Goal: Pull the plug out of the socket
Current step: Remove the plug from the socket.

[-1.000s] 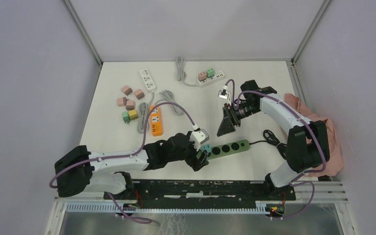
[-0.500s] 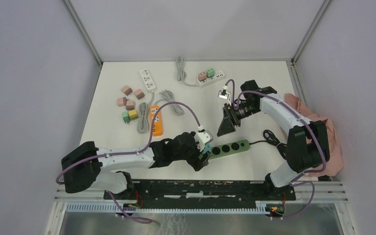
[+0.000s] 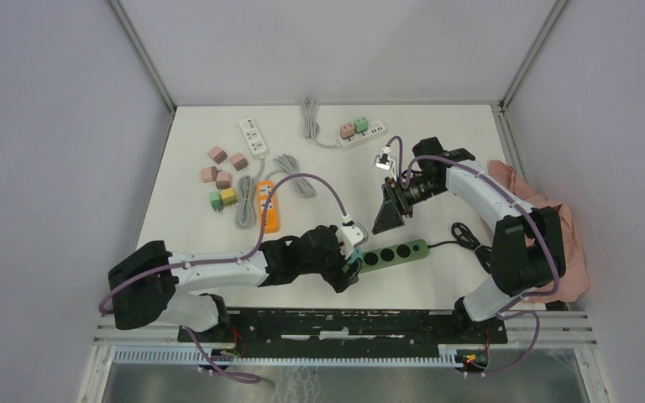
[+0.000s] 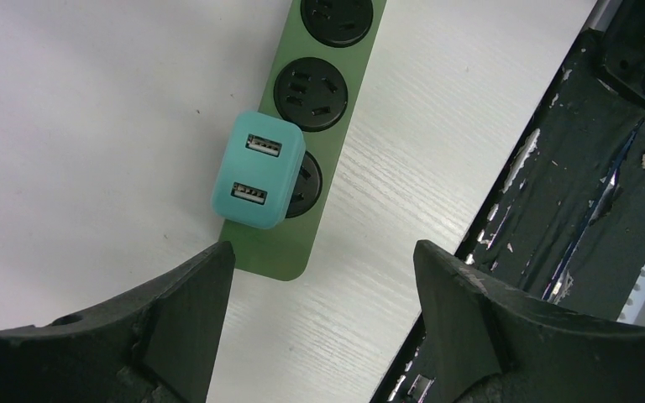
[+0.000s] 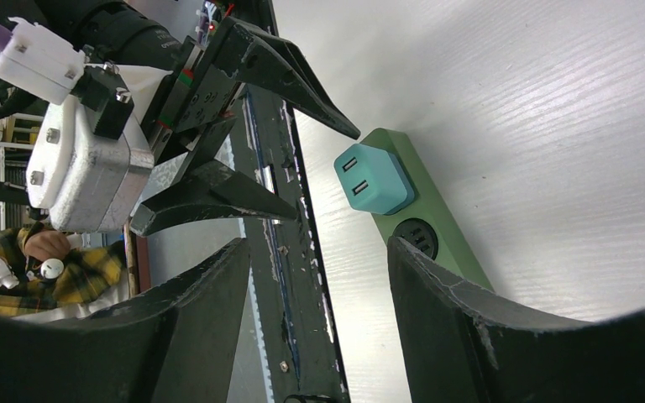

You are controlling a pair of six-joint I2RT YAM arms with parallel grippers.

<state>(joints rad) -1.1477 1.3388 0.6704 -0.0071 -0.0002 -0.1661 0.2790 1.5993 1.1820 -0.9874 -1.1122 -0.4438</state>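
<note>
the teal plug [image 3: 354, 258] sits on the end socket of the green power strip [image 3: 396, 252], at the strip's 8 o'clock end, low on the white bench [image 3: 319, 180] near the arms' bases. in the left wrist view the plug [image 4: 258, 170] shows two usb slots on its face and covers most of the last socket of the strip [image 4: 279, 250]; two more black sockets are bare beyond it toward 12 o'clock.

the left jaws are spread wide and grasp nothing. they hover just at the plug's 7 o'clock side in the top view, and from the wrist the plug lies off their gap toward 11 o'clock, touching neither finger.

the right jaws are also released and empty, held above the bench at 1 o'clock from the plug, well apart from it. their camera looks down on the plug [image 5: 372, 179] and the strip [image 5: 447, 245].

a black cord [image 3: 469, 242] runs from the strip's 2 o'clock end. farther out, at 10 o'clock, lie an orange strip [image 3: 267, 206], a grey cable [image 3: 244, 201] and a cluster of small pink, green and yellow cubes [image 3: 222, 178]. at 12 o'clock lie two white strips [image 3: 253, 137], one [image 3: 373, 134] carrying a pink and a green plug. a pink cloth [image 3: 558, 243] hangs at 3 o'clock.
</note>
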